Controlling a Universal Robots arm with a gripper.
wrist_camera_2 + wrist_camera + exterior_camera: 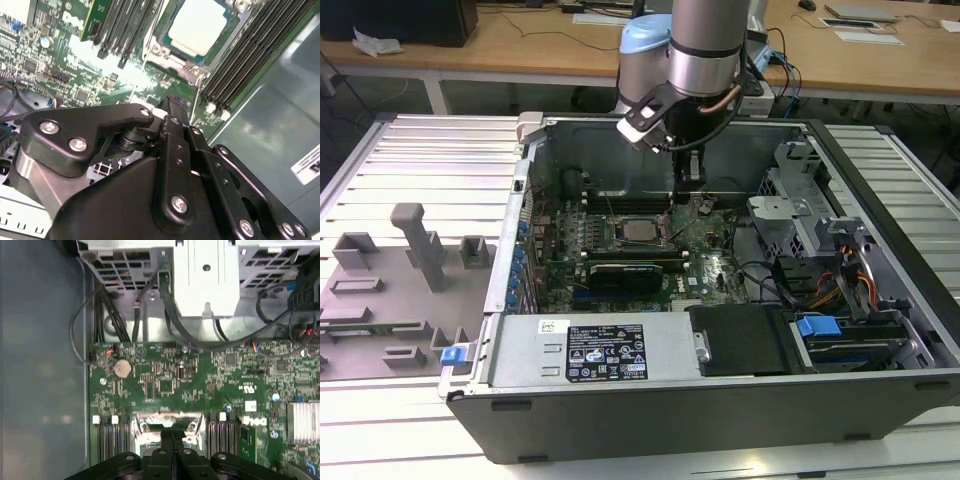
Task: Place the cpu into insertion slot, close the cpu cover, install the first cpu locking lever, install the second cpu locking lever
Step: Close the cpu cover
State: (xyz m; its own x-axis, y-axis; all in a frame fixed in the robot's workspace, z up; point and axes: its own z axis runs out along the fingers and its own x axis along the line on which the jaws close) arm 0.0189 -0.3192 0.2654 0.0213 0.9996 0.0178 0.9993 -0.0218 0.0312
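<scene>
- While the pincer (pixel 172 436) is pressed together, empty, the cpu (pixel 197 25) lies just ahead of its tips, inside the cpu cover (pixel 167 59).
- Light, stiff, fragile: likely best taken by its edges.

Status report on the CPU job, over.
End effector shut, over the board beside the cpu. Cpu seated, cpu cover down around it. Memory slots flank it.
</scene>
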